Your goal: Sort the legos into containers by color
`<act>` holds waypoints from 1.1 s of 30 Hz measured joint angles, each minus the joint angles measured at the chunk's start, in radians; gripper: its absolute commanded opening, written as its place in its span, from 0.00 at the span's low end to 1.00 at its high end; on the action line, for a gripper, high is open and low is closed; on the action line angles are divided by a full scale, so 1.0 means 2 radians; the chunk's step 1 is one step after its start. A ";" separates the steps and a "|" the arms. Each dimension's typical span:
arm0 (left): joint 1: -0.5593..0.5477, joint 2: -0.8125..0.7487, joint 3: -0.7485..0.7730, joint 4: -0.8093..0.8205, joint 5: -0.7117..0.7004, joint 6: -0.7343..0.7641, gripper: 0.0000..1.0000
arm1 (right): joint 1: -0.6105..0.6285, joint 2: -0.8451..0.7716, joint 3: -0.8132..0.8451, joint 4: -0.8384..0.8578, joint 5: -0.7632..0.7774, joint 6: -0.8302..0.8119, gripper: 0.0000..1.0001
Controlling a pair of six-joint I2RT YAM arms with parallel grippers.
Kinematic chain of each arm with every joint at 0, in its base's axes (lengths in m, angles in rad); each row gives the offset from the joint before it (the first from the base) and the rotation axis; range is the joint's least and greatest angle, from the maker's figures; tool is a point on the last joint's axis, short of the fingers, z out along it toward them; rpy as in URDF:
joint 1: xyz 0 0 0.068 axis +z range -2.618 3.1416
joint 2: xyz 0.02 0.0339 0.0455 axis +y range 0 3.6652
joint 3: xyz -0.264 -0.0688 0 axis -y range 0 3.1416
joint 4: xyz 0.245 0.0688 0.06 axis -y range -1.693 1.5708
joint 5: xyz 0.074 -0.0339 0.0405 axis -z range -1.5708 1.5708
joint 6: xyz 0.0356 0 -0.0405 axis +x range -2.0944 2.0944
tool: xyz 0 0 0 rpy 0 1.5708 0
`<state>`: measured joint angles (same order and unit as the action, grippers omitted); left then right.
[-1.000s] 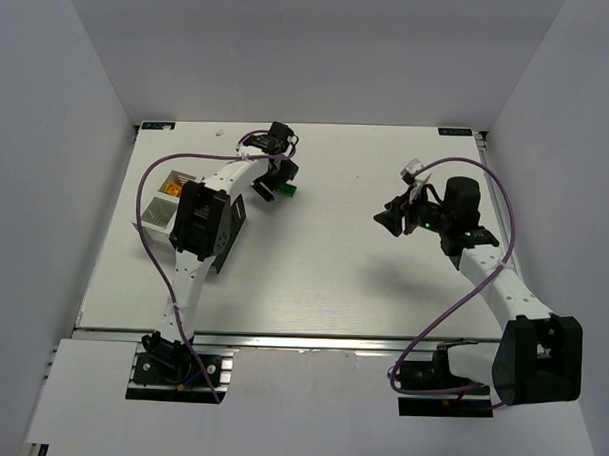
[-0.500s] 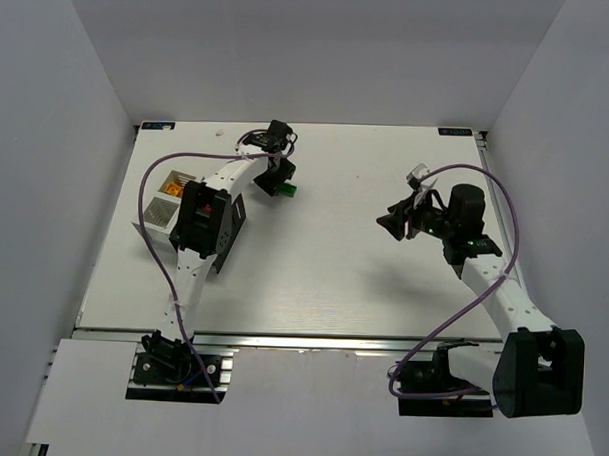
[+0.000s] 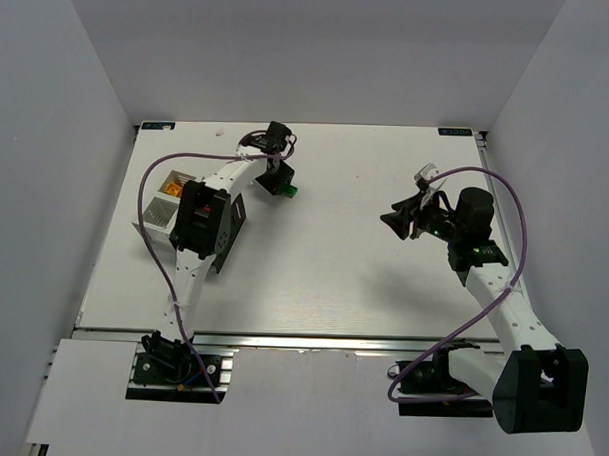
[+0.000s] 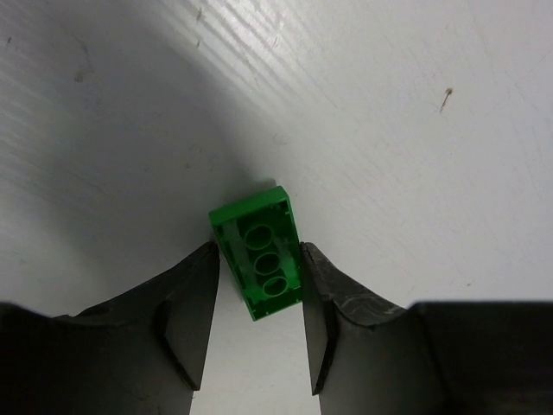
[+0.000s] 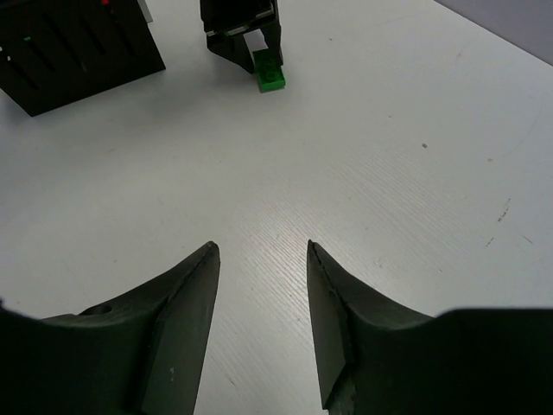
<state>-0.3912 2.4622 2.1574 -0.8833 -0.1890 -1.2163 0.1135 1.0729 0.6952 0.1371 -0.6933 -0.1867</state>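
Note:
A green lego (image 4: 257, 259) lies underside up on the white table, its round tubes showing. My left gripper (image 4: 259, 249) is part open around the green lego, one finger at each long side. From above, this left gripper (image 3: 276, 182) and the green lego (image 3: 289, 190) sit at the table's far left-centre. My right gripper (image 5: 261, 246) is open and holds nothing, hovering over bare table at the right (image 3: 393, 220). The containers stand at the left: a white bin (image 3: 169, 186) with yellow-orange pieces, another white bin (image 3: 157, 215), and a black container (image 5: 78, 47) partly hidden under my left arm.
White walls enclose the table on three sides. My left arm's black joint (image 3: 200, 219) hangs over the containers. A purple cable (image 3: 149, 248) loops beside that arm. The table's far edge (image 3: 308, 125) lies close behind the left gripper.
The left gripper's fingers have closed in on the green lego. The right arm has barely moved, its gripper still open.

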 measured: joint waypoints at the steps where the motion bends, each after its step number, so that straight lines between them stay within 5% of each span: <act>1: 0.000 -0.005 -0.010 0.006 0.003 0.005 0.51 | 0.000 0.000 0.000 0.000 -0.001 0.001 0.50; 14: -0.020 -0.089 -0.150 0.049 0.015 0.082 0.44 | 0.000 0.000 0.000 -0.001 -0.010 0.003 0.48; 24: -0.044 -0.127 -0.212 0.054 0.011 0.126 0.60 | 0.000 -0.003 0.000 -0.008 -0.012 0.003 0.48; 33: -0.045 -0.130 -0.218 0.051 0.008 0.142 0.51 | 0.000 -0.003 0.001 -0.015 -0.012 0.003 0.47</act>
<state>-0.4820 2.2028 1.7206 -0.7815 -0.1730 -0.9321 0.1131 1.0664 0.6979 0.1074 -0.7181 -0.1802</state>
